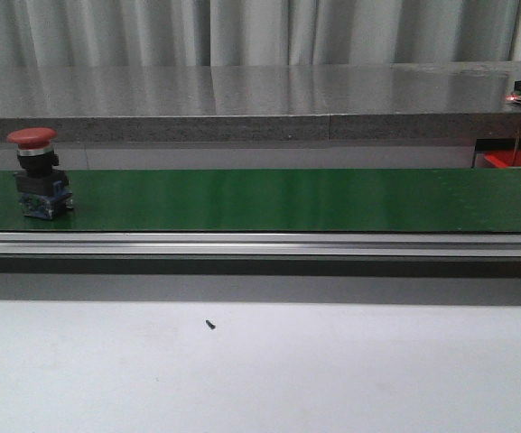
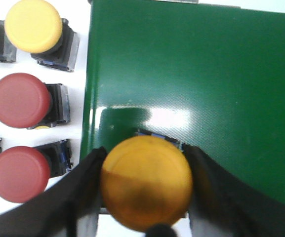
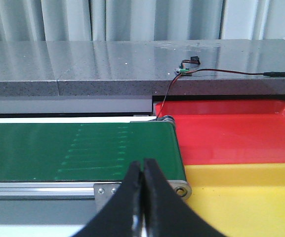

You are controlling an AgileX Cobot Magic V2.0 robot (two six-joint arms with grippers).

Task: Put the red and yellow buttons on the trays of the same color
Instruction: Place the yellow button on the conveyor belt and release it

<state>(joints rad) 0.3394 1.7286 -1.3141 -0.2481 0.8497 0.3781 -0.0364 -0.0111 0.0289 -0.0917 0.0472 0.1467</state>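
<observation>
In the left wrist view my left gripper is half open around a yellow button, its black fingers on both sides of the round cap, over the near end of the green belt. A red button on a black and blue base stands upright on the belt at the far left of the front view. My right gripper is shut and empty, pointing sideways toward the belt's right end. Beside that end lie the red tray and the yellow tray.
On the white surface beside the belt lie a spare yellow button and two red buttons. A grey counter runs behind the belt, with a small circuit board and wire on it. A tiny black screw lies on the table.
</observation>
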